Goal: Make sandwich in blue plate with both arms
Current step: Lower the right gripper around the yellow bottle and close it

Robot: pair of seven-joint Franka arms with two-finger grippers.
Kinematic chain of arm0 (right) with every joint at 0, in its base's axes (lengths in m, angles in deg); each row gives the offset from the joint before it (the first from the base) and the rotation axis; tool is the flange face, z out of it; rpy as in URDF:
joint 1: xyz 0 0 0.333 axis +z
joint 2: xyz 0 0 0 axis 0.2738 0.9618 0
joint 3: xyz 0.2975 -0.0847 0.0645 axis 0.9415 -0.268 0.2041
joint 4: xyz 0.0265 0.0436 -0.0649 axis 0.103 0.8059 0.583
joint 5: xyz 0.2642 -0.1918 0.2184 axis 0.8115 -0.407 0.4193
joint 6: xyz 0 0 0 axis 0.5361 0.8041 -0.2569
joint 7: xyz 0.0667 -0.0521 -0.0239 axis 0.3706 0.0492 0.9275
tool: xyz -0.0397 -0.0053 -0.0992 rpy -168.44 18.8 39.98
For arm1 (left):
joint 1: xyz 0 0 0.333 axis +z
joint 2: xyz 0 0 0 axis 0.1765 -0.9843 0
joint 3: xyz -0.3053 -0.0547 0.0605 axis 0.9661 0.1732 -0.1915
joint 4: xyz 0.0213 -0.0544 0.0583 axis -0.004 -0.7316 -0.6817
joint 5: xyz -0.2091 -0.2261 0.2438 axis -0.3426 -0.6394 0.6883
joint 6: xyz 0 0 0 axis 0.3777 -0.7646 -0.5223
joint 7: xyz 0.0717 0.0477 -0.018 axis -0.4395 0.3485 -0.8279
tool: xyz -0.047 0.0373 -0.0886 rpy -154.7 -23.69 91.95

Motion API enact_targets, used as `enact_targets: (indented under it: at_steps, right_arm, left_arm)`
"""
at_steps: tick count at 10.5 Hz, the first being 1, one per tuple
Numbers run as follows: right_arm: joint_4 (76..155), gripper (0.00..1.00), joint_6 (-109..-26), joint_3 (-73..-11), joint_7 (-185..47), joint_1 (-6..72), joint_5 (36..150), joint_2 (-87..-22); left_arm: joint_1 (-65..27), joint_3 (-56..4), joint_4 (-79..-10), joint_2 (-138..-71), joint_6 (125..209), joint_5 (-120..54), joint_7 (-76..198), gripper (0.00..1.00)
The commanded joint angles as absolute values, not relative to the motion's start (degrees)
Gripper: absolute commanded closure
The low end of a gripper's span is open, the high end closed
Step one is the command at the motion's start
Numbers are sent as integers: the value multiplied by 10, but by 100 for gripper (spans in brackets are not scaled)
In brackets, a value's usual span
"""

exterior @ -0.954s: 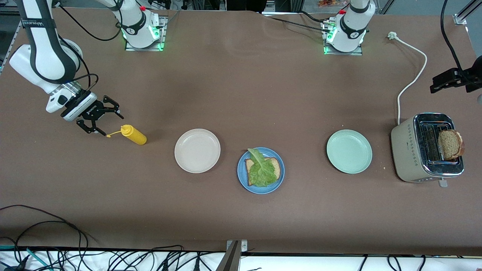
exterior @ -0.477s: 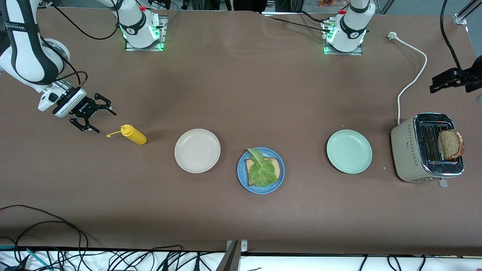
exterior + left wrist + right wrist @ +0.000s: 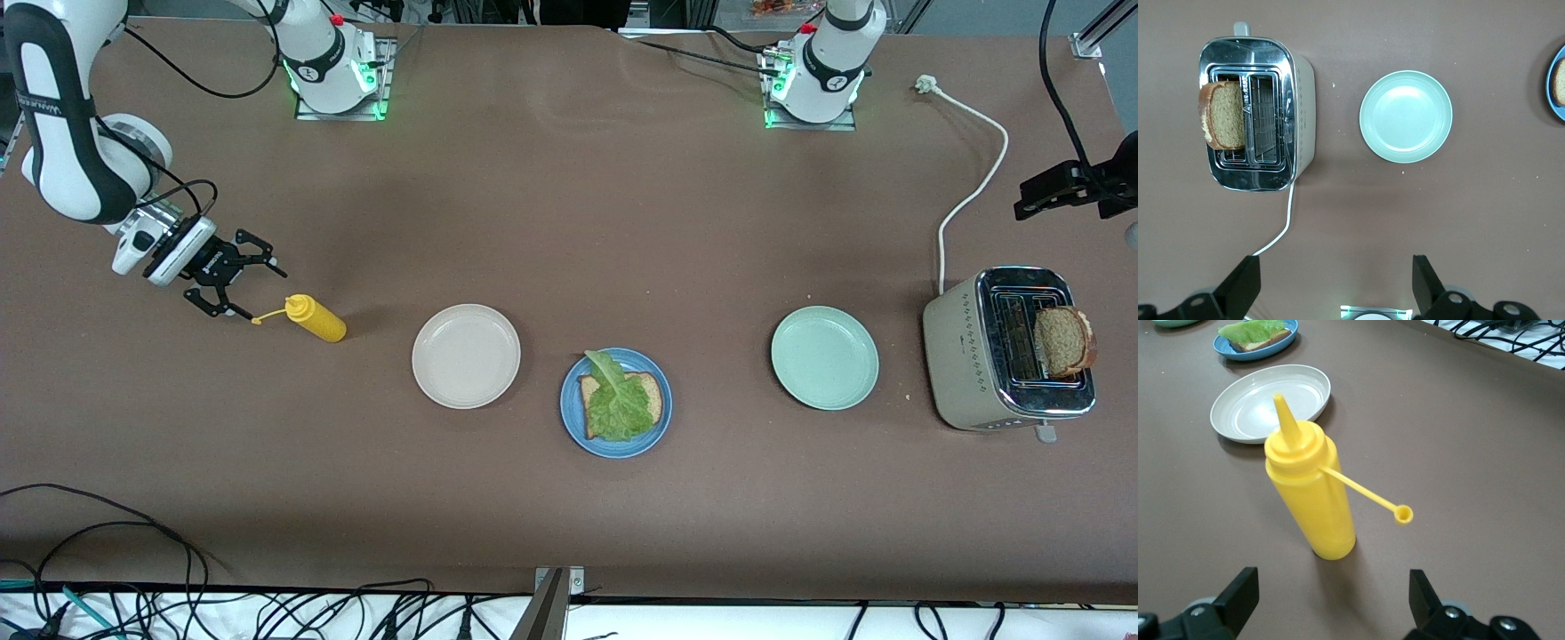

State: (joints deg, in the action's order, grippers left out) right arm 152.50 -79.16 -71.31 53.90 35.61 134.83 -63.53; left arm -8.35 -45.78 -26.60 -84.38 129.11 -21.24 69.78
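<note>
One brown bread slice (image 3: 646, 397) topped w/ a ruffled green lettuce leaf (image 3: 616, 404) sits in the round mid-blue plate (image 3: 572, 418); I see the second slice (image 3: 1062, 341) standing in the silver toaster (image 3: 967, 364), well apart from that plate toward the left arm's end. My right gripper (image 3: 238, 286), fingers spread and empty, is low by the upright yellow plastic squeeze bottle (image 3: 316, 320), well apart from the plate toward the right arm's end. Left gripper (image 3: 1336, 283), also spread, hangs over the table near the toaster.

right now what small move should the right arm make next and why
Probably ease the right pincer forward around the upright yellow plastic squeeze bottle. Its fingers stand open just short of the bottle, whose cap hangs off on its tether, and the round blue plate so far holds only one brown bread slice under a ruffled green lettuce leaf.
</note>
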Motion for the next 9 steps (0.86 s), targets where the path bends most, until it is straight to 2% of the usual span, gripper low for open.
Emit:
enact_targets:
  at_steps: [1,6,9]
  right_arm:
    - [1499,0,-747,-714,580,343,1382,-597]
    - [1433,0,-601,-712,643,311,1417,-494]
    - [1419,0,-572,-710,648,310,1429,-469]
  left_arm:
    - [-85,-459,-259,-842,1283,-225,693,0]
    - [-86,-459,-259,-842,1283,-225,693,0]
    - [-86,-459,-259,-842,1283,-225,693,0]
